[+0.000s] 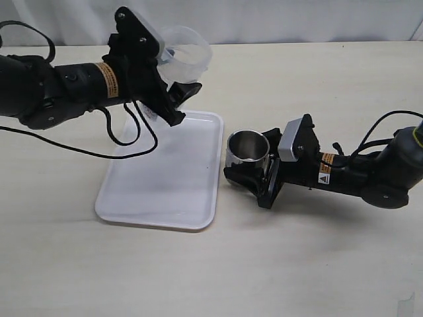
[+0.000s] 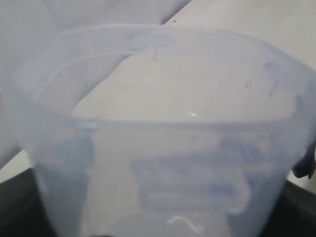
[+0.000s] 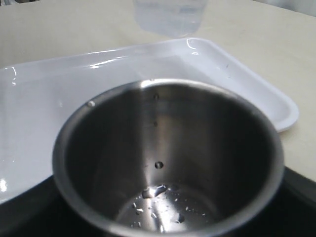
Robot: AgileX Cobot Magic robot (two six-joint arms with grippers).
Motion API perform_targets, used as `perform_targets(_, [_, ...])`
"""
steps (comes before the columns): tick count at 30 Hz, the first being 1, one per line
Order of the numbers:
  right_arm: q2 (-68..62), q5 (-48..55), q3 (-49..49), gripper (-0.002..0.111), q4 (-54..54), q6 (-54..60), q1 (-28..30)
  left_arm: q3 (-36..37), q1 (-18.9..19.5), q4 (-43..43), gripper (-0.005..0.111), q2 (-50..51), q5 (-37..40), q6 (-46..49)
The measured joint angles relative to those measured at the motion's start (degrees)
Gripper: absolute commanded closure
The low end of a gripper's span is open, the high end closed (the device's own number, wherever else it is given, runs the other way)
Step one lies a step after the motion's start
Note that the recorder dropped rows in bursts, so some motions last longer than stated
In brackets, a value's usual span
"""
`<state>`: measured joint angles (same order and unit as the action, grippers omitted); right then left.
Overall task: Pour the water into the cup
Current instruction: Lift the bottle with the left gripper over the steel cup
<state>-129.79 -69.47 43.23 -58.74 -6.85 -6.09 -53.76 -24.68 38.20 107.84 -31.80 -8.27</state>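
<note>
My left gripper (image 1: 173, 66) is shut on the translucent plastic tumbler (image 1: 187, 53) and holds it raised and tilted over the far edge of the white tray (image 1: 132, 198). In the left wrist view the tumbler (image 2: 163, 148) fills the frame. A small shiny streak of water (image 2: 183, 223) lies low inside it. My right gripper (image 1: 251, 162) is shut on the steel cup (image 1: 249, 146), just right of the tray. In the right wrist view the cup (image 3: 168, 163) holds only several drops of water (image 3: 160, 190) on its bottom.
The tray (image 3: 49, 98) lies beyond the cup in the right wrist view, with the tumbler's base (image 3: 170, 17) above its far side. Black cables (image 1: 132, 139) hang from the left arm over the tray's far left corner. The table (image 1: 297, 264) is pale.
</note>
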Motion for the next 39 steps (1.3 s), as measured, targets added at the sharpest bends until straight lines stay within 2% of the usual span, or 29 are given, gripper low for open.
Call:
perform_targets(16, [0.00,0.00,0.00,0.104,0.00,0.00,0.00,-1.90,-6.08,0.74,0.107,0.00,5.97,8.60])
perform_targets(31, [0.00,0.00,0.00,0.104,0.00,0.00,0.00,-1.90,-8.82,0.74,0.107,1.25,8.60,14.81])
perform_targets(39, [0.00,0.00,0.00,0.104,0.00,0.00,0.00,-2.06,-8.79,0.63,0.107,4.54,8.60,17.82])
